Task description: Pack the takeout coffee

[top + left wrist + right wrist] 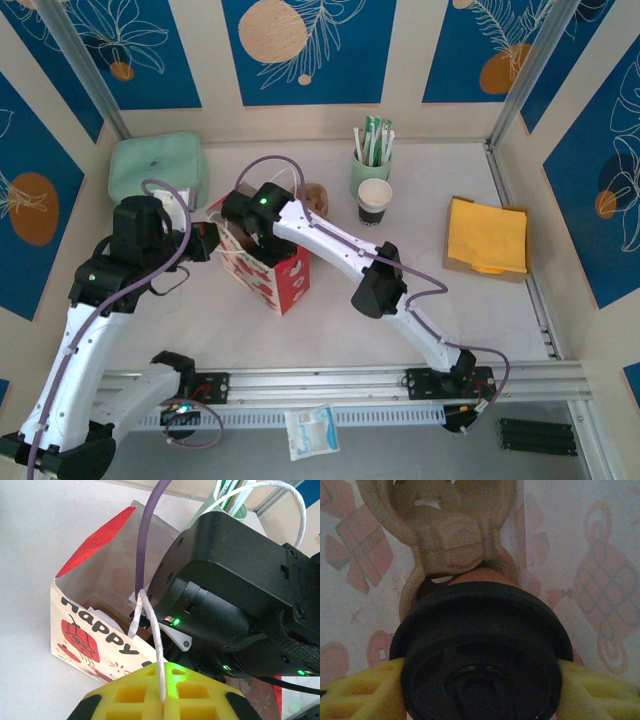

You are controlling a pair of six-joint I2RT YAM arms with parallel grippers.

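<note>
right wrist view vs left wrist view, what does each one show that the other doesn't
Right wrist: the takeout coffee's black lid between the yellow right fingers, a tan pulp carrier beyond it.
Left wrist: the left fingers pinching the white cord handle, the right arm's black wrist reaching into the paper bag, the mint-green cup.
Both: the paper bag, printed outside there, inner walls in the right wrist view.
</note>
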